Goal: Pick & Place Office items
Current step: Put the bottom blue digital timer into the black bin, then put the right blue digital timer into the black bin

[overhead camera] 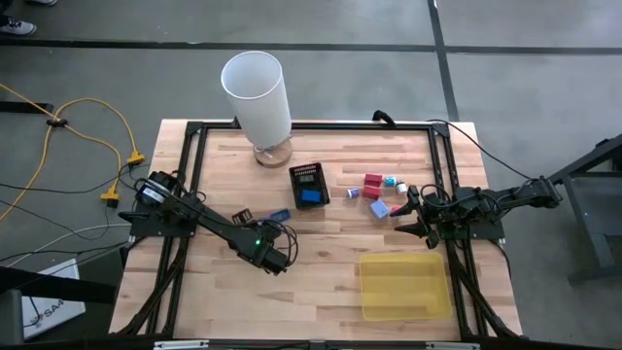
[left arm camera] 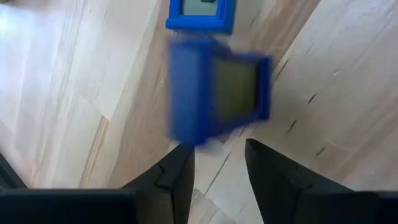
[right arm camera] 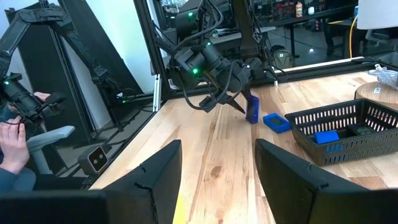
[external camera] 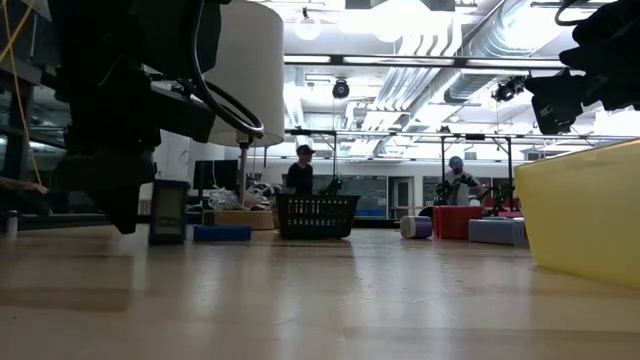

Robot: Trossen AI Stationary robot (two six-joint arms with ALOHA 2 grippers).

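Two arms: both over the wooden table (overhead camera: pixel 321 282), left one at work.
Left gripper (right arm camera: pixel 231 101): fingers closed on an upright blue piece (right arm camera: pixel 252 107), held between its tips.
Flat blue piece (right arm camera: pixel 276 121): lies just beyond the upright one, between it and the black mesh box (right arm camera: pixel 348 134).
Mesh box contents: another blue piece (overhead camera: pixel 310 196) inside.
Right gripper (overhead camera: pixel 408 216): waiting above the table with fingers spread, empty.
Coloured blocks: red block (overhead camera: pixel 373 182) and purple block (overhead camera: pixel 380 208) near the right gripper's tips.
Yellow tray (overhead camera: pixel 400 286): close beside the right gripper.
Person's hand (right arm camera: pixel 12 146): off the table's edge.
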